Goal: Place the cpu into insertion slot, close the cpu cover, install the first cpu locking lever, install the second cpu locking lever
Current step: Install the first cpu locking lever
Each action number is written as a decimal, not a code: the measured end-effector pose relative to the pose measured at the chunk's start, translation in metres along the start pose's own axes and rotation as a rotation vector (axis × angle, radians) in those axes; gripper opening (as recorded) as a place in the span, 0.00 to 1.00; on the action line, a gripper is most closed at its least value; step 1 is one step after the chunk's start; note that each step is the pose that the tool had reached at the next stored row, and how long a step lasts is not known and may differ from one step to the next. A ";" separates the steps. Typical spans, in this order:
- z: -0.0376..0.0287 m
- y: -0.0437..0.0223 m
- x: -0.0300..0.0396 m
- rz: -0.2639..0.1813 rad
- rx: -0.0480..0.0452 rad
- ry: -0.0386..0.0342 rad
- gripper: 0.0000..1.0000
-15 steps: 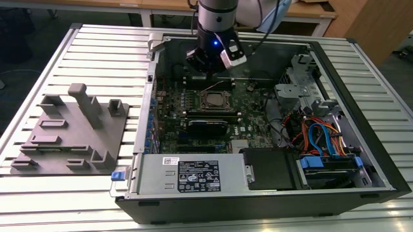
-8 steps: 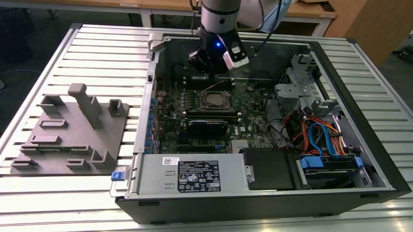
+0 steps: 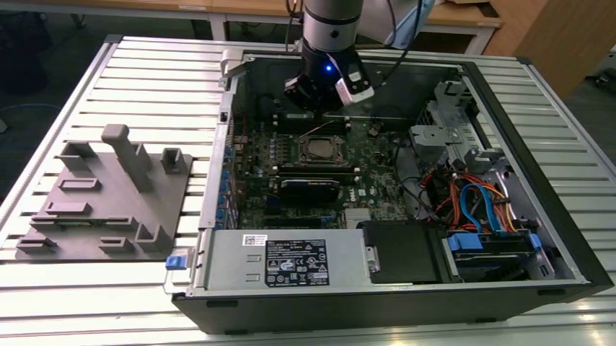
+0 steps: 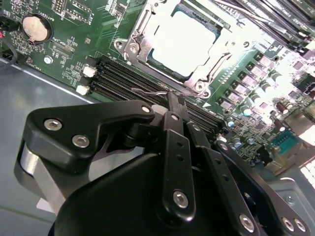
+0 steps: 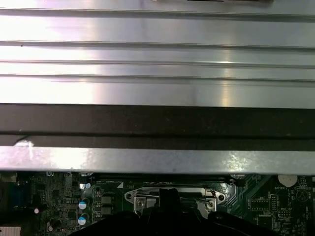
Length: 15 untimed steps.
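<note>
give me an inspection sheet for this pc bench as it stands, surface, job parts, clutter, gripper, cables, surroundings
surface: slatted metal table carrying an open computer case
job's things: cpu sits in the insertion slot; cpu cover lies flat around it; thin wire locking lever runs beside the socket
clutter: grey fixture plate on the table, at the exterior view's left of the case
grippers: gripper shut, tip at the lever; contact cannot be told
cables: blue and orange bundle inside the case, at the exterior view's right
surroundings: wooden furniture behind the table
</note>
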State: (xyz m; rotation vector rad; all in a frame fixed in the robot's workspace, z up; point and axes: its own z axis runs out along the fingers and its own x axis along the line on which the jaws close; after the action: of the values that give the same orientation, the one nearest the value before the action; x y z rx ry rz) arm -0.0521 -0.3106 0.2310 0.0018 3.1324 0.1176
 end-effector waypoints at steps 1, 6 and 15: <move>0.0006 0.0002 -0.0003 0.000 0.0000 -0.0001 0.10; 0.0035 0.0016 -0.0026 0.001 0.0000 -0.0001 0.10; 0.0070 0.0042 -0.0063 0.005 0.0001 -0.0003 0.10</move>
State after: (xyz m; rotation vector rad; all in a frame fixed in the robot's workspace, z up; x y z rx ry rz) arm -0.0457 -0.3059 0.2244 0.0094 3.1323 0.1174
